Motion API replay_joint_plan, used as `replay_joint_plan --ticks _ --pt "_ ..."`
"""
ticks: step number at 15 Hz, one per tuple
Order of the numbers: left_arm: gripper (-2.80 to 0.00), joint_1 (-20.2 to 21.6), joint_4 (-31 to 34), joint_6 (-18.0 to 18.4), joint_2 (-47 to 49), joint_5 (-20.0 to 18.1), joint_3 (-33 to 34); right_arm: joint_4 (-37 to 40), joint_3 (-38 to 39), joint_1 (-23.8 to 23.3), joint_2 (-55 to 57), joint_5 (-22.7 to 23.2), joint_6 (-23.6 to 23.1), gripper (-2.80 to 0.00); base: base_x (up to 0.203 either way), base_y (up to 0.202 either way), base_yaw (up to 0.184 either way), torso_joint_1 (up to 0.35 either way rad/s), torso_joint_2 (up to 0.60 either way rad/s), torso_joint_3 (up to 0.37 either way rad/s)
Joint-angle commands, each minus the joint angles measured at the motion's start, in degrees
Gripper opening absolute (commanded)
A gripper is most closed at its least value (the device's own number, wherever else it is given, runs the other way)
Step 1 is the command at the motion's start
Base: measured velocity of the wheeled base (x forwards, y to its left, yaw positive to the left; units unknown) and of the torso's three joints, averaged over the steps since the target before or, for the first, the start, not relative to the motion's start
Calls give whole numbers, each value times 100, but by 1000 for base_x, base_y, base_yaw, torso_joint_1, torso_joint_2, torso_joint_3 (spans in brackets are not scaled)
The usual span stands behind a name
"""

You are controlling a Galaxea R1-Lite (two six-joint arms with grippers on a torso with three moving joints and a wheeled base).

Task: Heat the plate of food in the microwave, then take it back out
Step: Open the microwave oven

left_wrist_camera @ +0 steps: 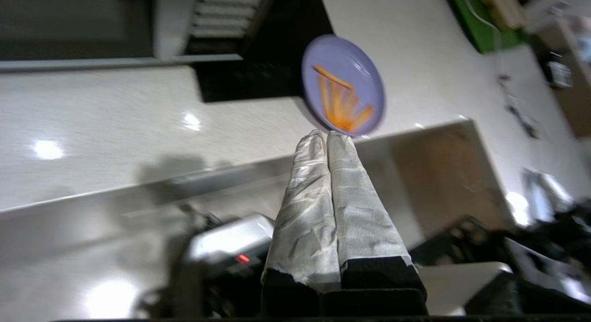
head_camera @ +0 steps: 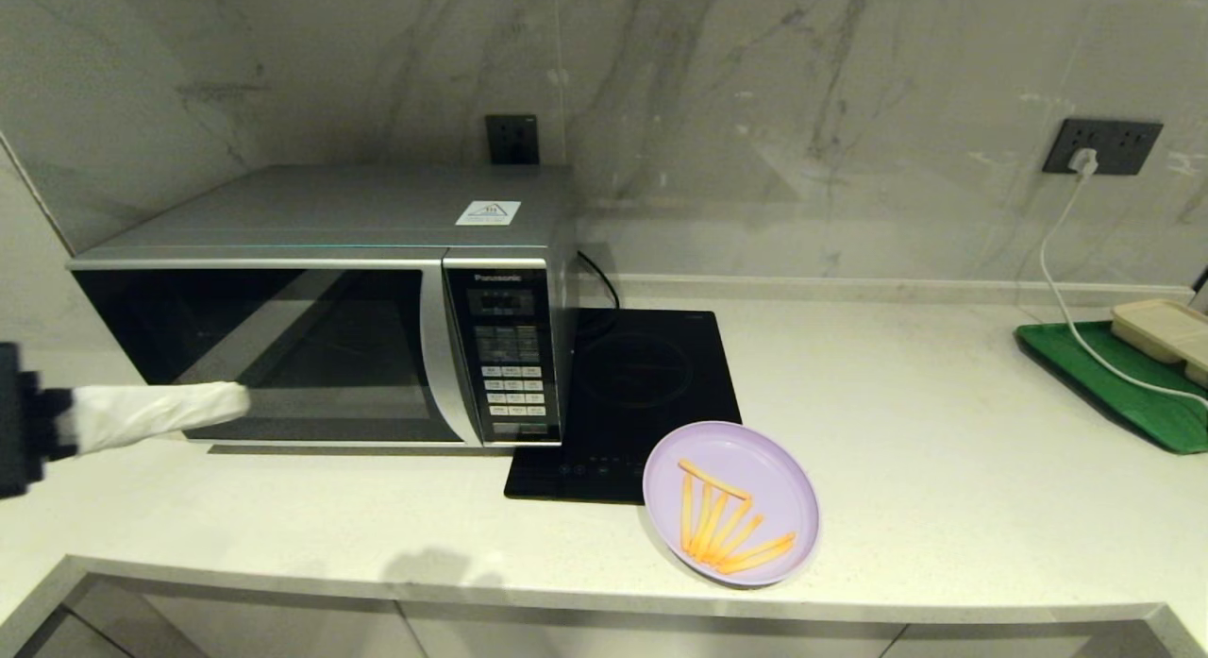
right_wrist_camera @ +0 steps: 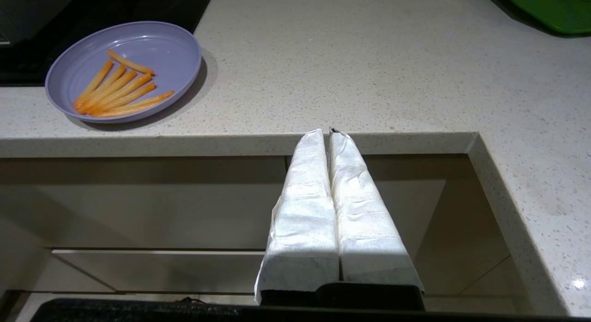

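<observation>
left gripper (head_camera: 231, 402): enters from the left edge of the head view, white-wrapped fingers (left_wrist_camera: 314, 192) pressed together, holding nothing; tip sits in front of the lower part of the microwave door, above the bench. Contact with the door: cannot tell.
right gripper (right_wrist_camera: 328, 133): parked above bench height, just in front of the bench's front edge; white-wrapped fingers (right_wrist_camera: 360, 197) pressed together, holding nothing. Seen only in its own wrist view.
plate of food (head_camera: 731, 503): lilac plate with orange-yellow fries, near the bench's front edge, roughly mid-width. Its rear-left rim overlaps the front-right corner of the induction cooktop (head_camera: 632, 394).
microwave (head_camera: 330, 309): silver-grey Panasonic, door shut, at the bench's back left against the marble wall. Keypad panel on its right side, white triangle sticker on top.
induction cooktop: flat black, just beside the microwave's right side, running toward the front edge.
green tray (head_camera: 1114, 379): right edge of the bench, well apart from the plate; beige container (head_camera: 1166, 332) on it.
white cable (head_camera: 1062, 261): runs from the wall socket (head_camera: 1102, 146) down across the tray.
bench (head_camera: 944, 469): pale speckled stone.
</observation>
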Motion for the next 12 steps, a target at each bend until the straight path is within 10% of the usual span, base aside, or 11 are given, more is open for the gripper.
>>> replay_joint_plan --ticks 1,4,8,12 --pt "-280 736 -515 33 1461 -2645 -67 7 0 1 2 -3 5 -280 0 0 0 0 0 0" --pt "-280 1365 -1647 177 2253 -4668 -28 7 0 1 2 -3 5 -280 0 0 0 0 0 0" --pt "-280 1415 -2617 194 2868 -4921 -77 7 0 1 2 -3 5 -280 0 0 0 0 0 0" --pt "-280 1348 -2138 175 2979 -4904 101 7 0 1 2 -3 5 -280 0 0 0 0 0 0"
